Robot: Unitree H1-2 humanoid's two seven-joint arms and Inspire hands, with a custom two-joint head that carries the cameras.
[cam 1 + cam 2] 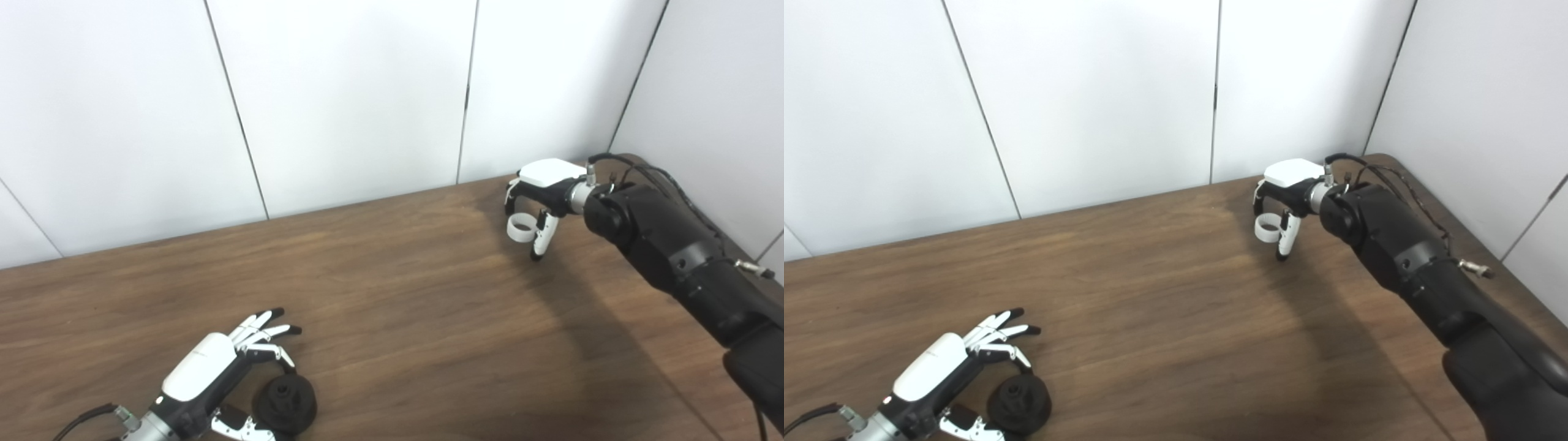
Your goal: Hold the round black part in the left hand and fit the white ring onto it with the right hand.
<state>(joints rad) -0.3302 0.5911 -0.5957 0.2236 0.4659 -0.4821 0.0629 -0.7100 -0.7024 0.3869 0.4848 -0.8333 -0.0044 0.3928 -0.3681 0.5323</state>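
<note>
Round black part (286,404) near, white ring (519,228) far.
The part sits on the wood, hub upward; the ring is a short open band, tilted, well apart from it.

A dark wood-grain tabletop (398,318) fills the near scene; white wall panels (343,92) with thin dark seams stand behind.

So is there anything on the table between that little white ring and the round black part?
Nothing: both eye views show only bare brown wooden table between the white ring and the round black part.

White ring (520,227), black round part (286,405), brown wood-grain table (392,318).
</note>
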